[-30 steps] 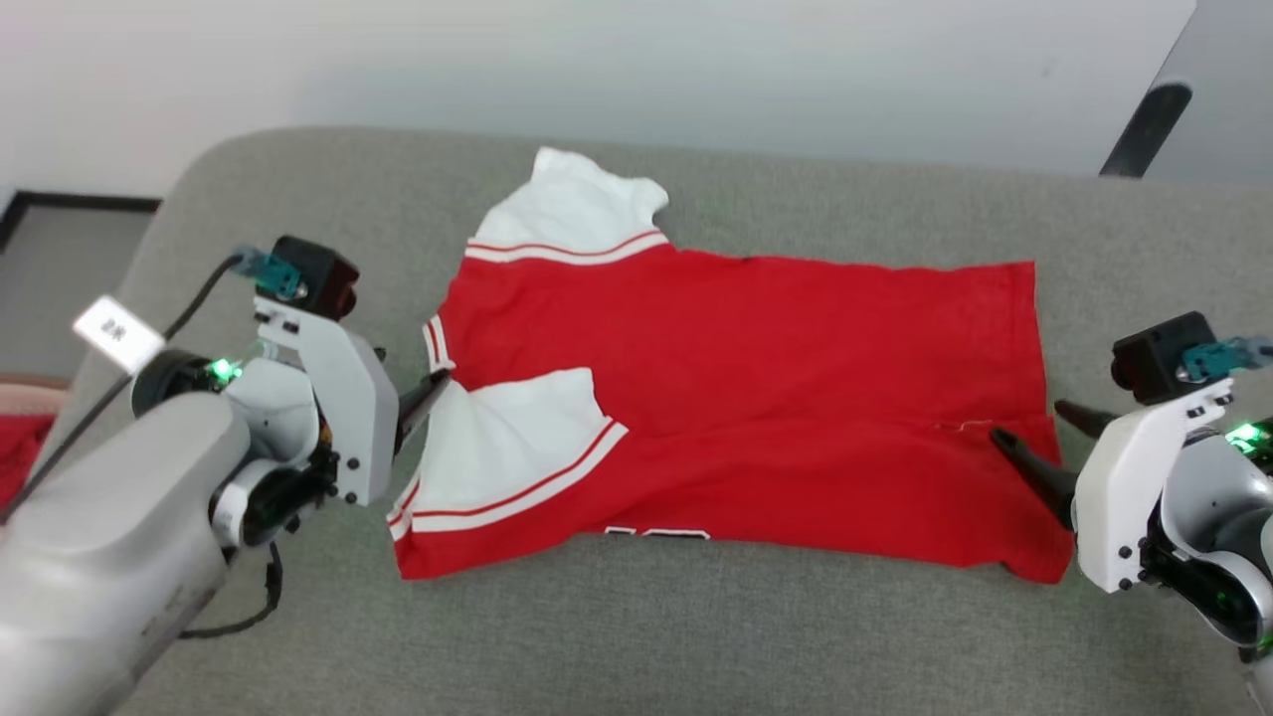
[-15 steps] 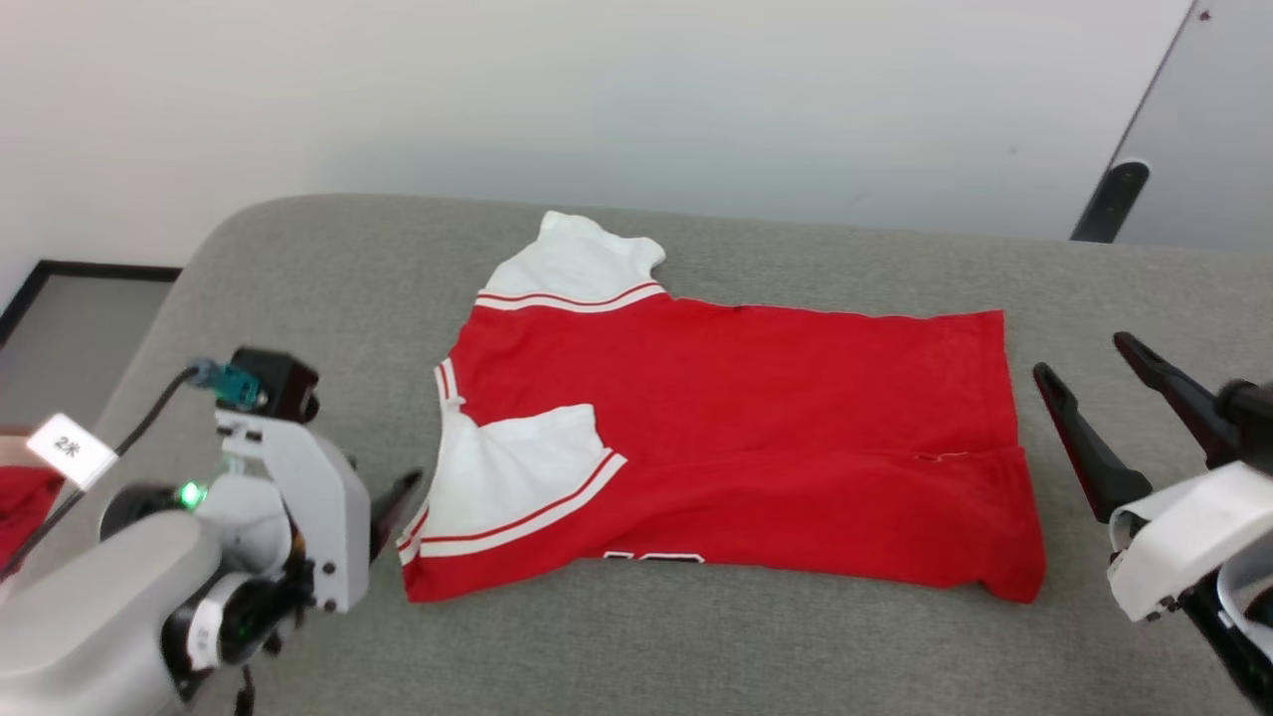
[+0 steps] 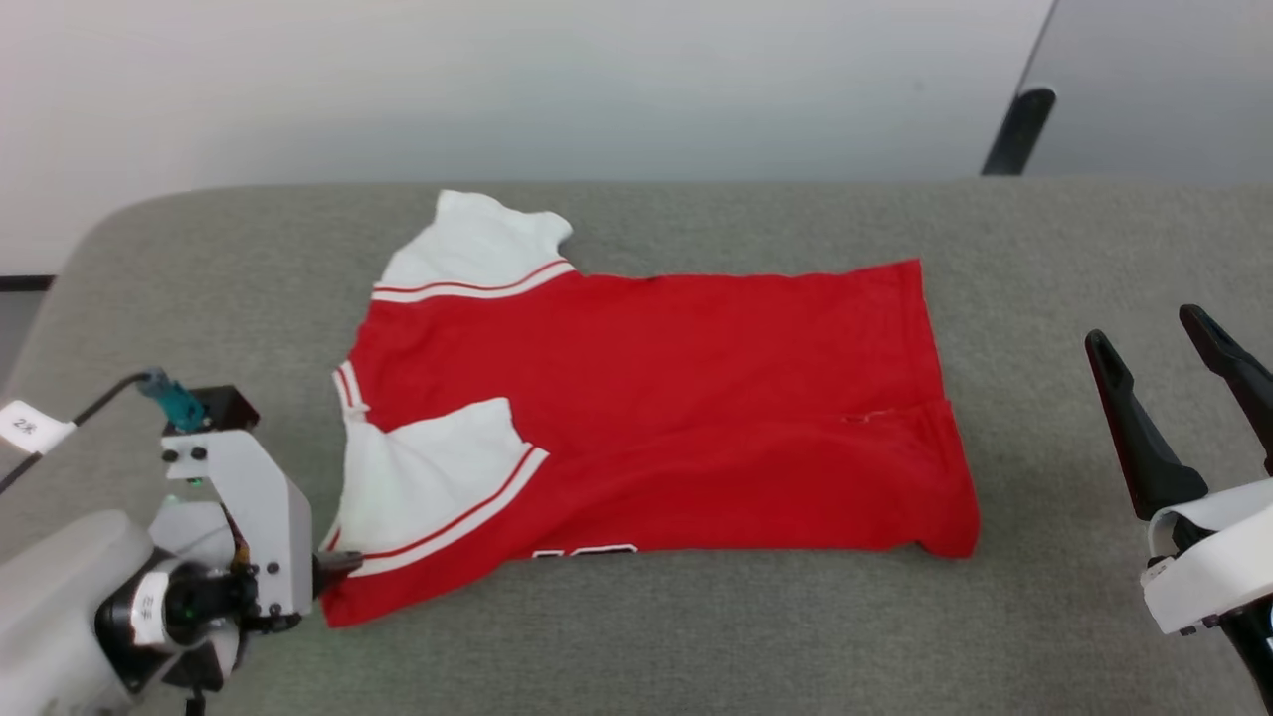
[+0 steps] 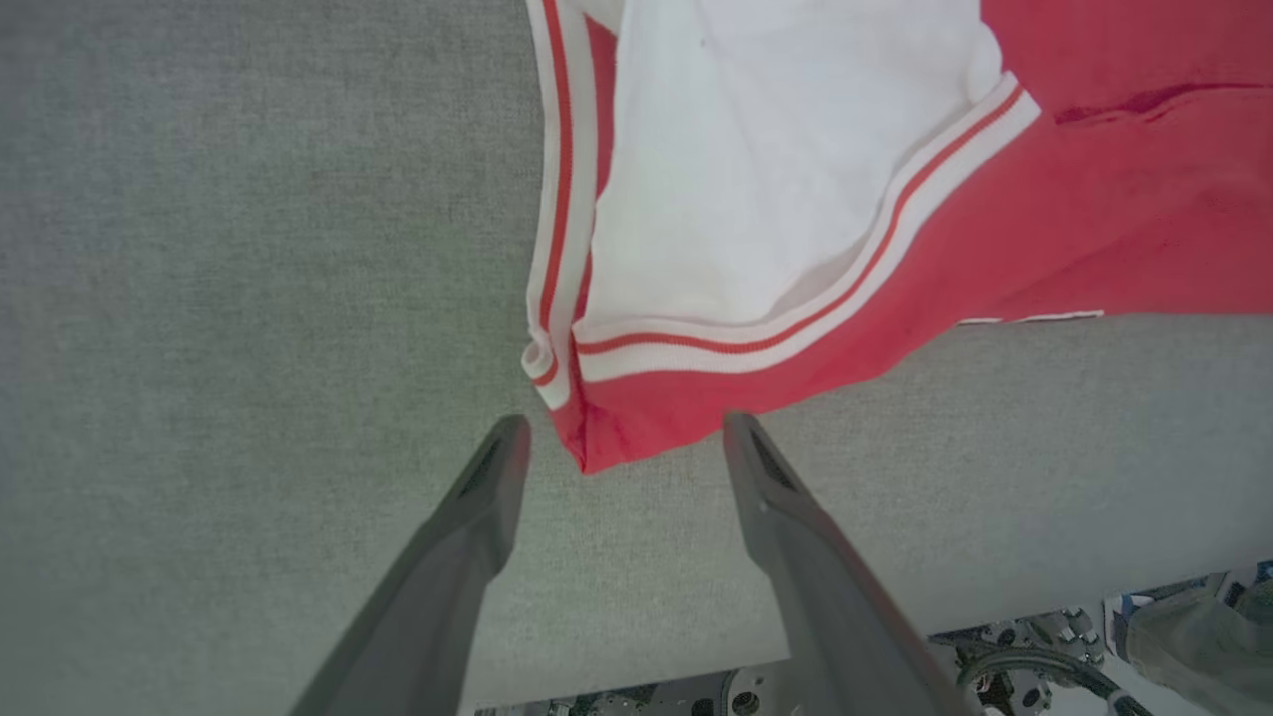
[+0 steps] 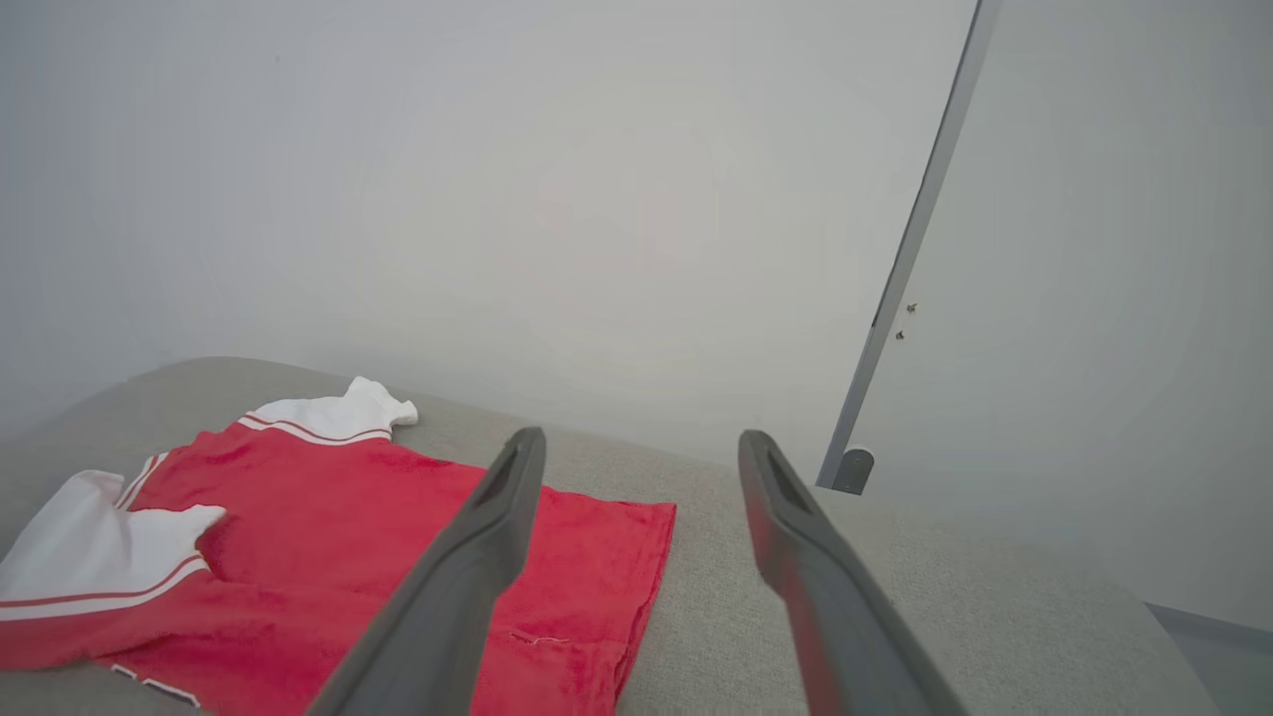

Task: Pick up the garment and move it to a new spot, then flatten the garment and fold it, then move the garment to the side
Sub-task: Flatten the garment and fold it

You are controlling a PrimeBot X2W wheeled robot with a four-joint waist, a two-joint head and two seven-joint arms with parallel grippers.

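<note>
My left gripper (image 4: 625, 423) gapes wide, straddling a corner of the red, white-sleeved jersey T-shirt (image 3: 646, 398), seemingly to pinch it; my right gripper (image 3: 1142, 326), equally wide, hovers clear.

Only legible bit I got: white cable tag (image 3: 25, 429), well left of the garment (image 3: 646, 398), showed "2" plus a blurred character. Garment's near-edge black lettering (image 3: 584, 549) was unreadable.

You've backed both off the garment (image 3: 646, 398): right gripper (image 3: 1144, 333) came off the hem and now sits well clear, left gripper (image 4: 617, 433) slid from collar to the near sleeve corner; head camera shifted too.
</note>
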